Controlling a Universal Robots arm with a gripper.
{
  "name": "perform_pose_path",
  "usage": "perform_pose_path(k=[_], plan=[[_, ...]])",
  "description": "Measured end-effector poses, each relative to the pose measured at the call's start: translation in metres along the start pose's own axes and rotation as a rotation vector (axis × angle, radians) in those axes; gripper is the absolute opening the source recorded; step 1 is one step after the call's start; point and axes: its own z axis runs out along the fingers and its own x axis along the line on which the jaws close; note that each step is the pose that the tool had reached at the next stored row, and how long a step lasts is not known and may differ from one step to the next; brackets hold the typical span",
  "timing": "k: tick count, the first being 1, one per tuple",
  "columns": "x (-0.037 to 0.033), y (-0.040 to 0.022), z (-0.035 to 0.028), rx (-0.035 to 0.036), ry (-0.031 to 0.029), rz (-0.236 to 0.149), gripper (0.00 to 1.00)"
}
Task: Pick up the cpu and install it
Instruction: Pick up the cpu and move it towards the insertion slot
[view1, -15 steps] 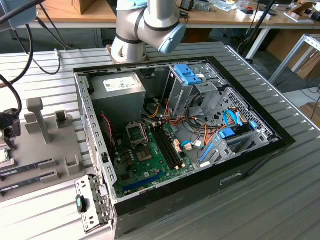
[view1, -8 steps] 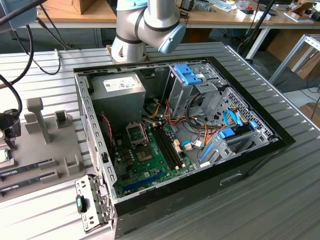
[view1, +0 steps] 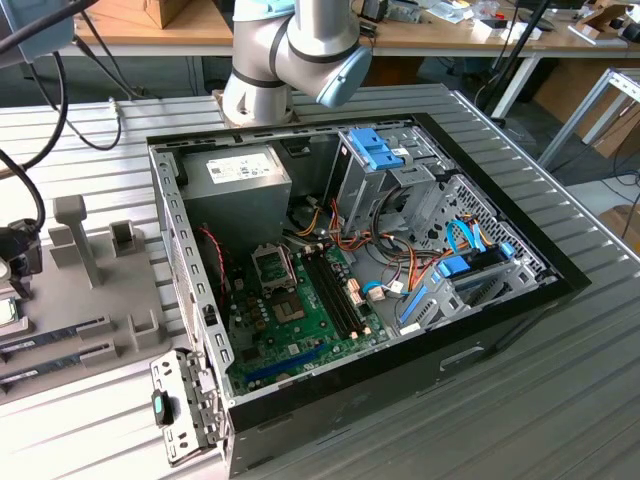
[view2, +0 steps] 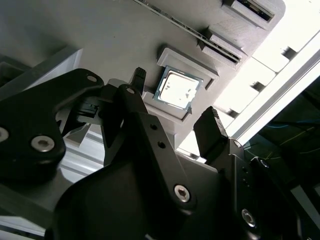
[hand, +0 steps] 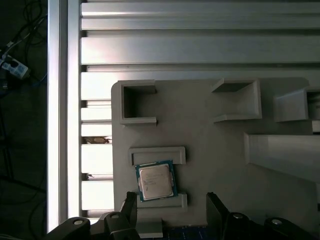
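Gripper (hand: 171, 202) spread wide, empty, over cpu (hand: 156, 181) in grey tray (hand: 210, 145), in both wrist views; exterior view, open computer case (view1: 420, 352)

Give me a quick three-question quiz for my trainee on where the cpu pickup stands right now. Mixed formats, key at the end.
1. True or false: the gripper is shut.
2. The cpu lies: A) inside the computer case; B) on the grey holder tray; C) in the gripper.
3. Fill in: the computer case stands with its side ____.
Key: 1 false; 2 B; 3 open.
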Motion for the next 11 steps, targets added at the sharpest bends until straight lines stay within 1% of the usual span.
perform_pose_path(k=[11], plan=[[0.0001, -0.0001, 0.0025, -0.0001, 0.0002, -0.004, 0.66]])
